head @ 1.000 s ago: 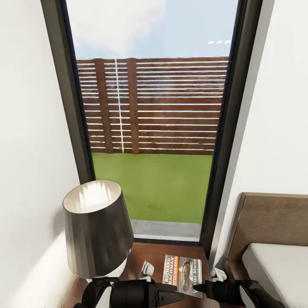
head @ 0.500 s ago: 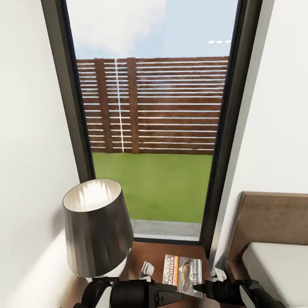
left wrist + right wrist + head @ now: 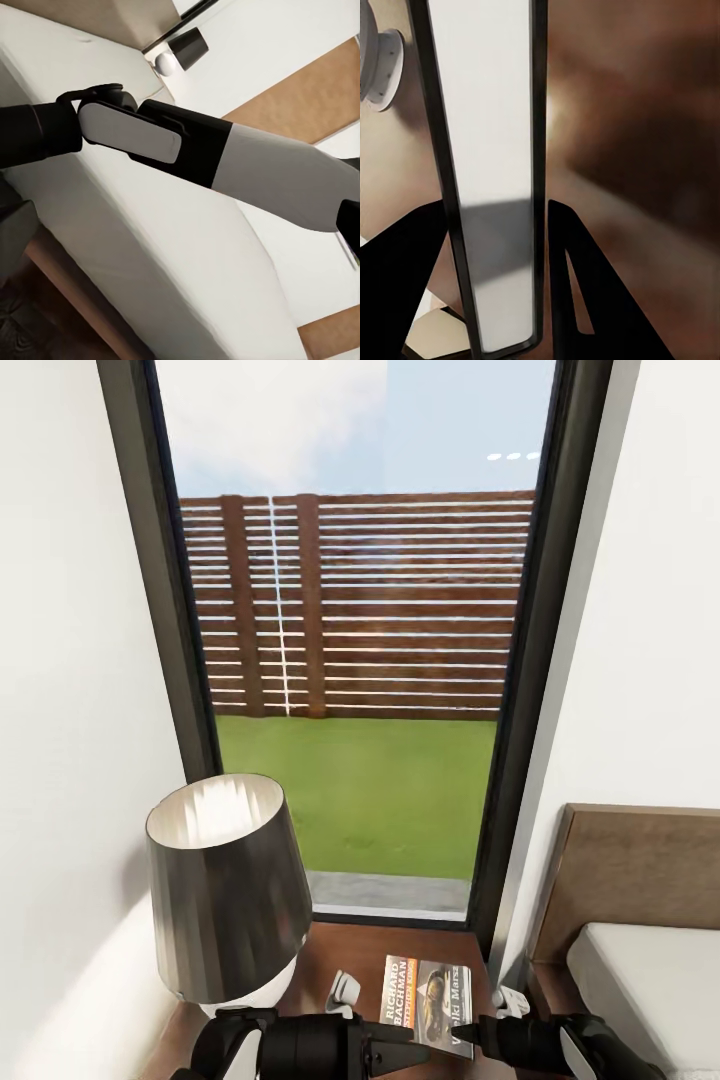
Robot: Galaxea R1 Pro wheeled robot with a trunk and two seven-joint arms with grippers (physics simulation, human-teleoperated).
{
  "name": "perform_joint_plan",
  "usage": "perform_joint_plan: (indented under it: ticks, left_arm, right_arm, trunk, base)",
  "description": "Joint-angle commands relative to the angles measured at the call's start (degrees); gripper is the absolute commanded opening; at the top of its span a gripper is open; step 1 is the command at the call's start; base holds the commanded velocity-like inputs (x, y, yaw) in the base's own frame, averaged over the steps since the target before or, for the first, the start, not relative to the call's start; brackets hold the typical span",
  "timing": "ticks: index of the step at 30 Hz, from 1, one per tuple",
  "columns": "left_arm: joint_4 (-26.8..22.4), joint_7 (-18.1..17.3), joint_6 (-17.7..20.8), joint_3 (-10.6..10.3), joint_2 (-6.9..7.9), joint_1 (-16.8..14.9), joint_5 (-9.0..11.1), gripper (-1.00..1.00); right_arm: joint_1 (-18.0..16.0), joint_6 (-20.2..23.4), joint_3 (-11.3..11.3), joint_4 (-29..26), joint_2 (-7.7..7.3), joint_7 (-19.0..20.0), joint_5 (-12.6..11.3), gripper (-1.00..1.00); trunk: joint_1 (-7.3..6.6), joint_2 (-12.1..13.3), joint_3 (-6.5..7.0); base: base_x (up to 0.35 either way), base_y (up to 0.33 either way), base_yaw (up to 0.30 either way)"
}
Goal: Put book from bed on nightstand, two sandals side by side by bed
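Book lying flat on nightstand beside the lamp, near the bed; right end effector straddling its edge; left end effector state unclear

Ahead of my grippers: tall dark-framed window w/ slatted brown fence, green lawn & pale sky outside; white walls both sides, daylight on the left one; grey-shaded lamp just ahead-left
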Motion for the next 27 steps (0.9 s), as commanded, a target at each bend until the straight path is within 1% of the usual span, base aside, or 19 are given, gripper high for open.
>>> perform_joint_plan:
  ticks: [1,2,12,27]
  left_arm:
    - [0.0,0.01,0.34,-0.01,0.0,-0.04,0.24,1.0]
    - [0.0,0.02,0.34,-0.01,-0.01,-0.04,0.24,1.0]
    - [-0.07,0.05,0.34,-0.01,-0.02,-0.04,0.24,1.0]
    - [-0.17,-0.24,0.4,-0.13,0.06,-0.04,0.24,1.0]
  right_arm:
    - [-0.03,0.41,-0.49,-0.06,0.04,0.31,0.38,-1.0]
    - [-0.03,0.41,-0.49,-0.05,0.04,0.31,0.38,-1.0]
    - [-0.03,0.41,-0.49,-0.11,0.04,0.31,0.38,-1.0]
    - [-0.03,0.41,-0.49,-0.12,0.04,0.31,0.38,-1.0]
  trunk:
    - [-0.01,-0.03,-0.06]
    - [-0.01,-0.03,-0.06]
    - [2.19,-4.04,-1.86]
    - [2.19,-4.04,-1.86]
  base:
    - [0.0,0.0,0.0]
    - [0.0,0.0,0.0]
    - [0.0,0.0,0.0]
    - [0.0,0.0,0.0]
